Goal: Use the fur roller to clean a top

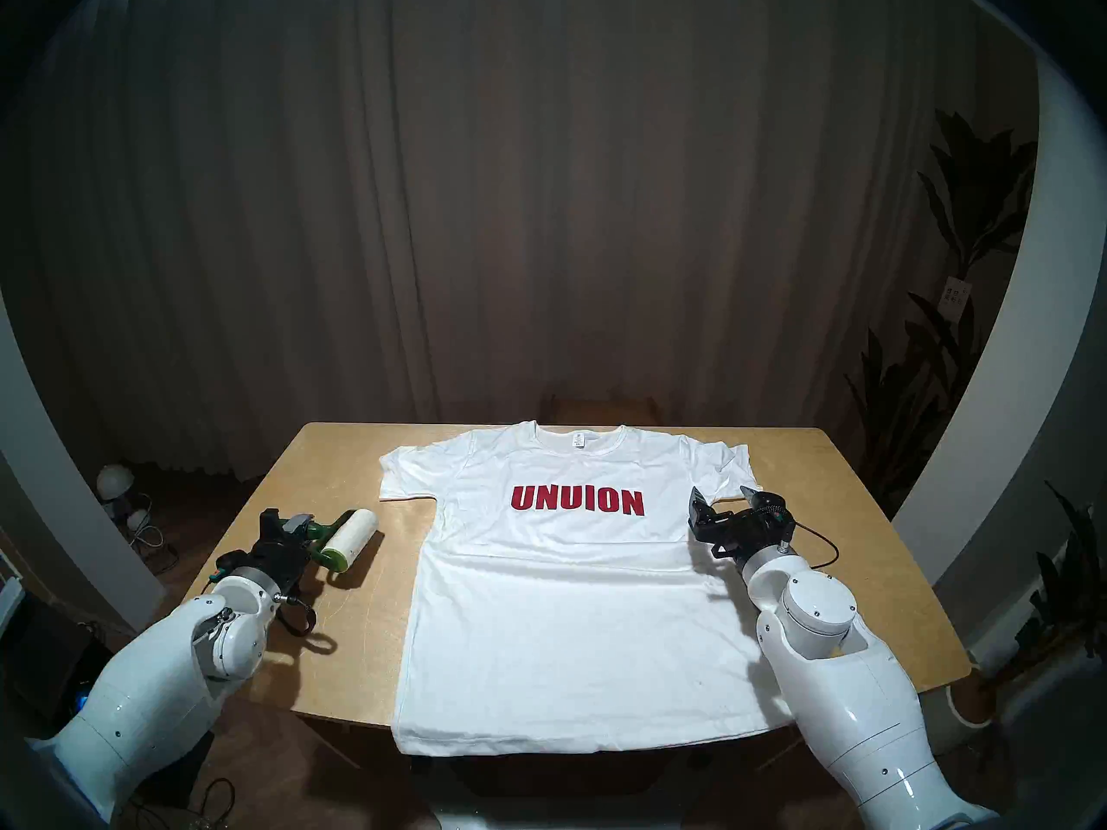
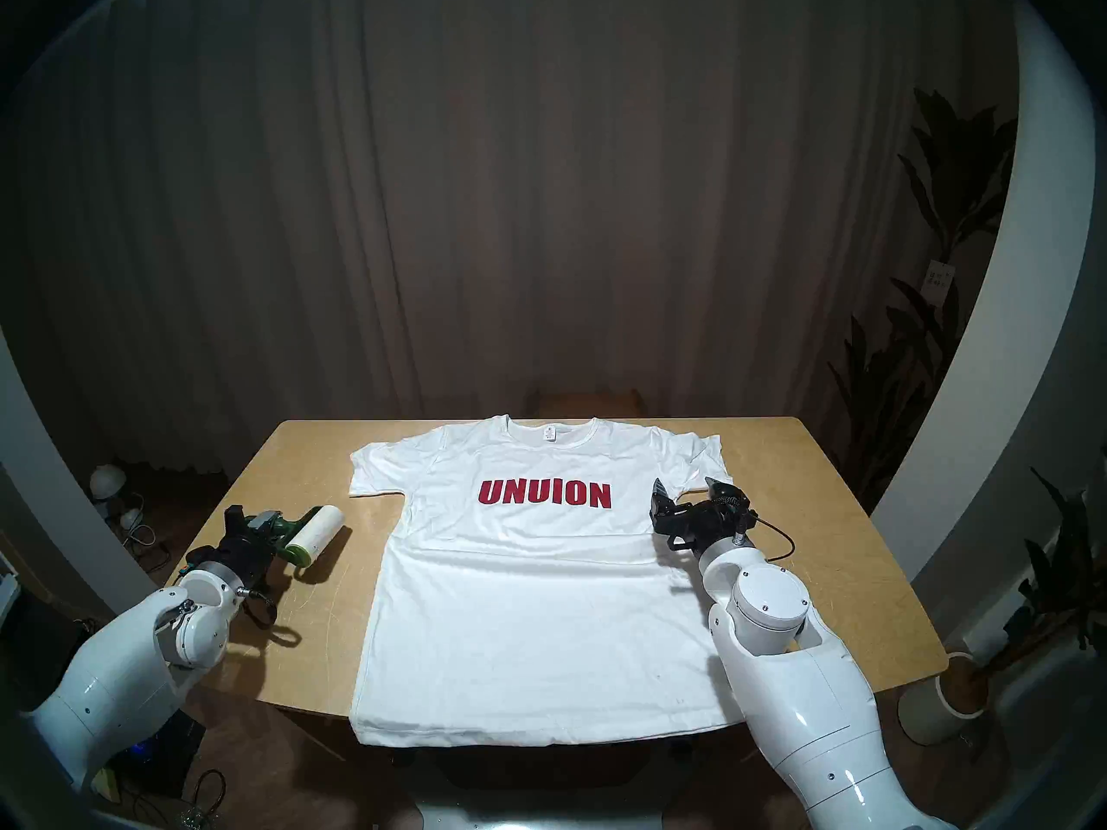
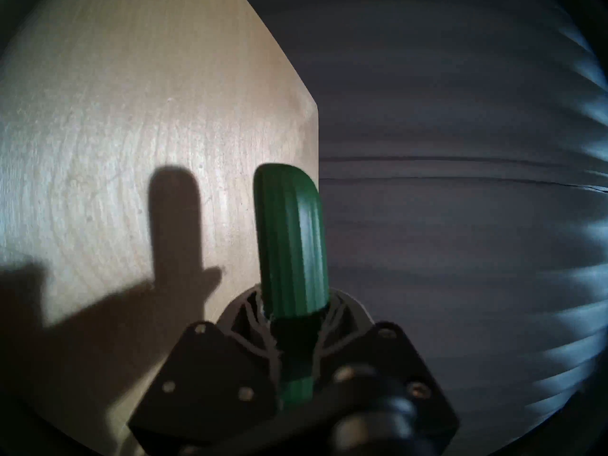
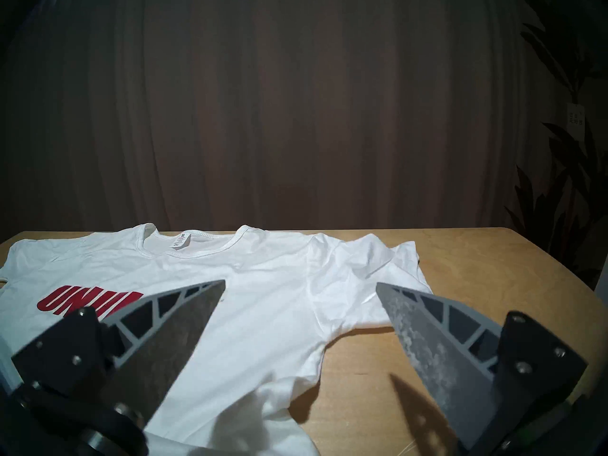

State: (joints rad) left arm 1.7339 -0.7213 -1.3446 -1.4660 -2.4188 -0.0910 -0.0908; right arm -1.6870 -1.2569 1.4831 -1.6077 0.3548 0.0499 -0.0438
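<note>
Gripping lint roller by green handle, left gripper clamped, beside UNUION T-shirt on wooden table. Right gripper spread wide over sleeve.

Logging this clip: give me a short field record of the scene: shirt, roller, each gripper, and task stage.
top: white T-shirt with red UNUION print, spread flat on the wooden table, hem over the near edge
fur roller: left of the shirt, roll not touching the cloth
left gripper: shut on the roller's green handle
right gripper: open, empty, over the shirt's right sleeve
stage: roller held, about to be let go
</note>
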